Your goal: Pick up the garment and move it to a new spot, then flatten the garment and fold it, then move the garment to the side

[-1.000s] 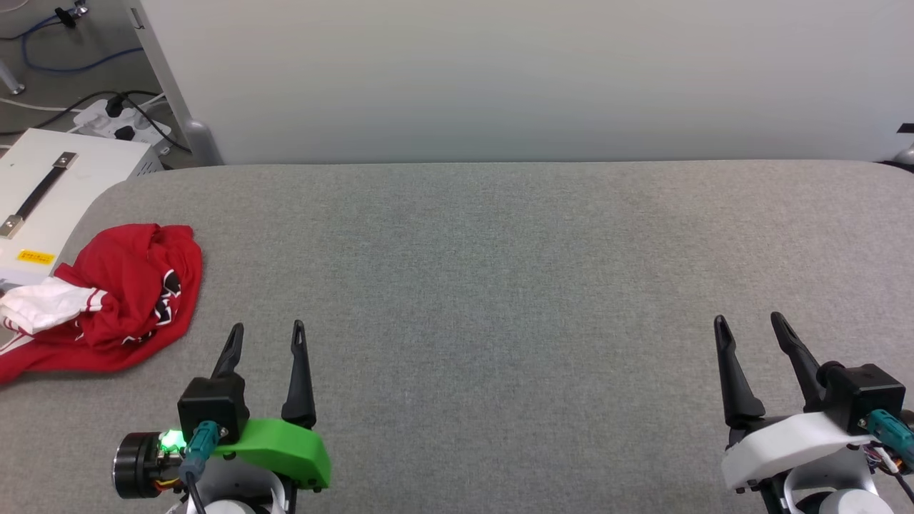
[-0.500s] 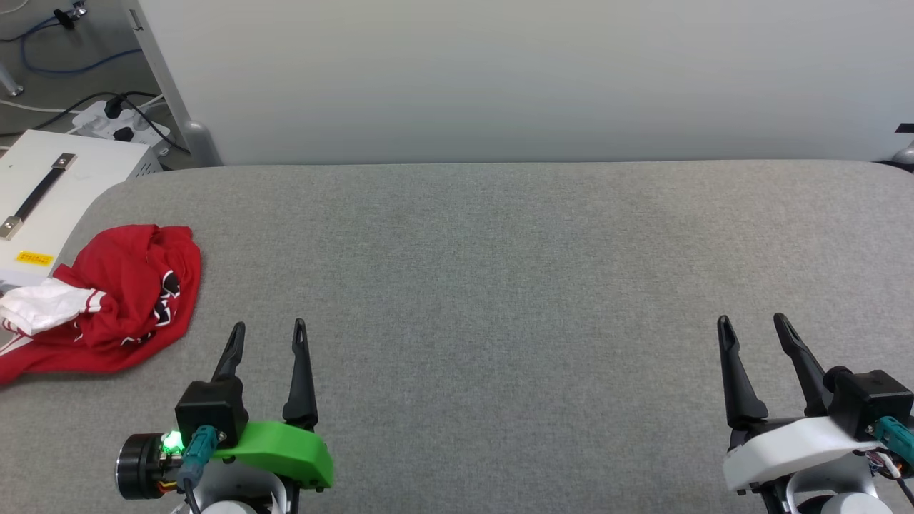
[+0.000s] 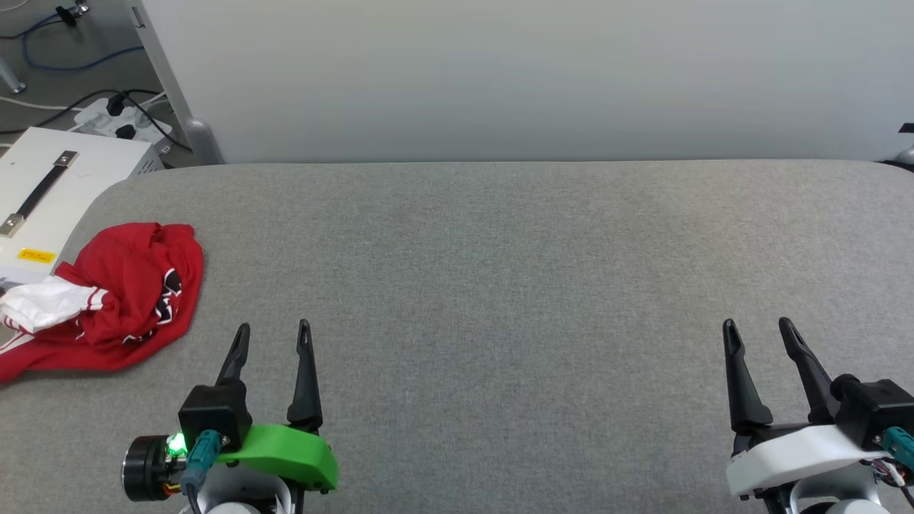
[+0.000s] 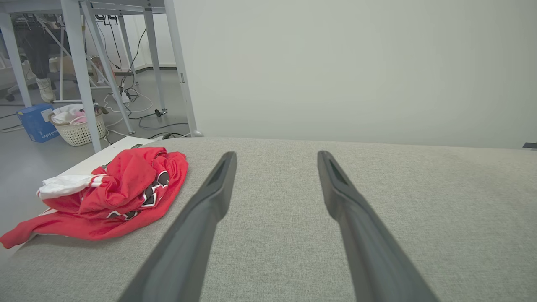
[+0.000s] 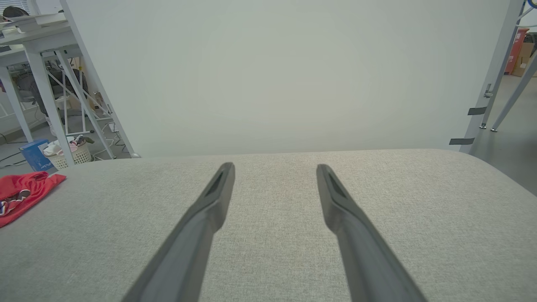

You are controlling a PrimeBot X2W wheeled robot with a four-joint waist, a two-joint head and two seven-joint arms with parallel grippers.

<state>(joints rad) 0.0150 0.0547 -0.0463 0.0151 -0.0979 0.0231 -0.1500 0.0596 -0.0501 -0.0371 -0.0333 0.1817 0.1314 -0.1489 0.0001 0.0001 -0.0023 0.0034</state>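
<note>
Now, the left pincer and the right pincer are standing over the near part of a grey fabric-covered surface. Each is holding its two dark fingers wide apart and gripping nothing.

The garment, a red jersey with a white sleeve and black white-edged lettering, is lying crumpled ahead of the left pincer and outward to its left. It is sitting near that pincer without touching it, and well apart from the right pincer. It is straddling the surface's rounded left edge. Its white sleeve and a red tail are reaching past that edge, toward a white box with a black handle that is standing just beyond.

Between the two pincers, and ahead of both, the grey cloth is stretching wide and flat up to its straight far edge. A pale partition wall is rising there and closing off the way forward. Ahead of the right pincer and to its right, the surface is rounding off at its far corner.

Farther out past the garment, in the left wrist view, a laundry basket, a blue box and pale table legs are standing on the floor, with cables trailing among them.
</note>
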